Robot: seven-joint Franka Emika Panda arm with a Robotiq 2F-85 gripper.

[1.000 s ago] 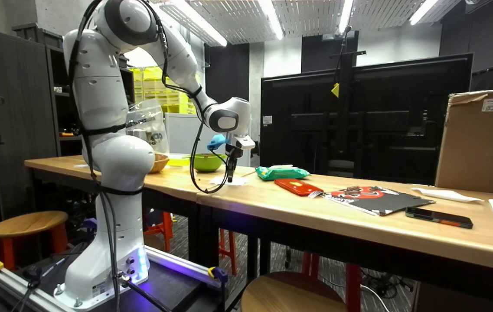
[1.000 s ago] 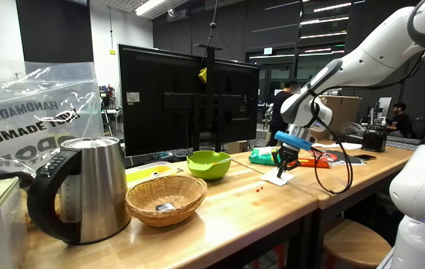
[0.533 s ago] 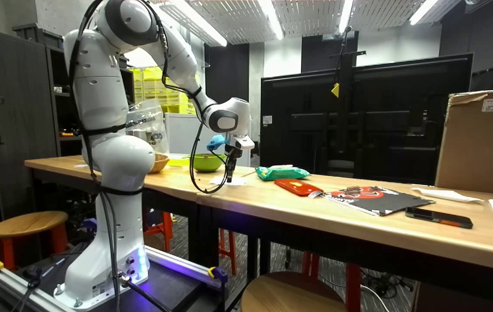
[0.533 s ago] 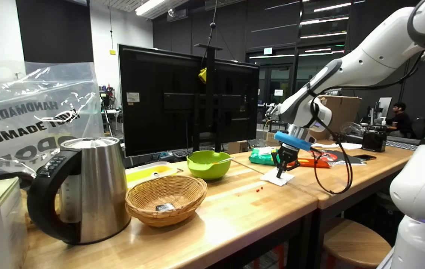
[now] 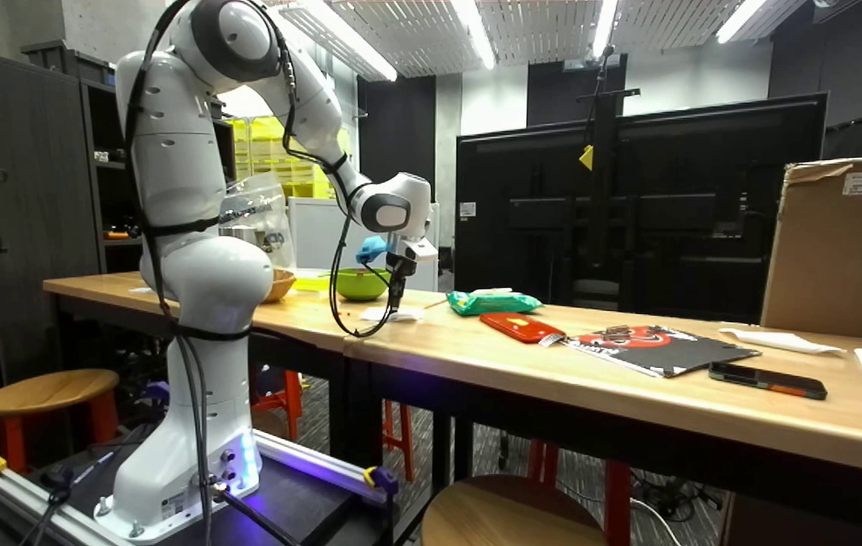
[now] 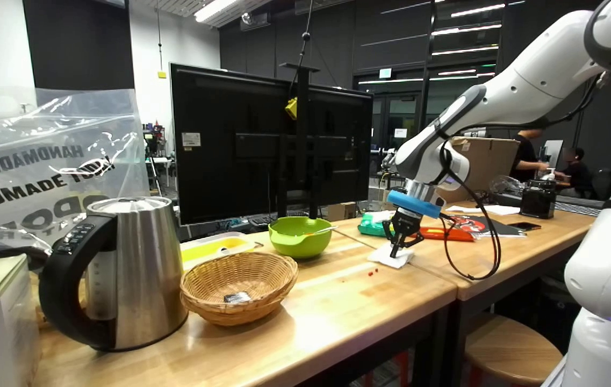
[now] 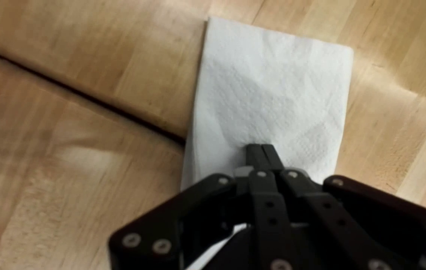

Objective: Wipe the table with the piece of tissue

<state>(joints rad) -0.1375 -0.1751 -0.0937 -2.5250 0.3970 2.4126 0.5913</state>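
The white folded tissue (image 7: 272, 86) lies flat on the wooden table (image 7: 85, 180), beside a dark seam in the top. In both exterior views the tissue (image 5: 409, 314) (image 6: 403, 260) sits under my gripper (image 5: 394, 309) (image 6: 394, 255) on the table (image 5: 461, 345) (image 6: 332, 312). In the wrist view my gripper's fingers (image 7: 259, 147) are closed together, with the tips down on the tissue's middle. I cannot tell whether a fold is pinched between them. A few small red bits (image 6: 373, 272) lie on the table near the tissue.
A green bowl (image 6: 300, 239), wicker basket (image 6: 238, 290) and steel kettle (image 6: 144, 274) stand along the table. On the opposite side of the gripper lie a green wipes pack (image 5: 495, 303), a red pouch (image 5: 521, 327), a black magazine (image 5: 658, 349) and a phone (image 5: 768, 379).
My gripper and the tissue under it have shifted together a little to the left in both exterior views, towards the bowl and the red bits. The fingers now tilt slightly.
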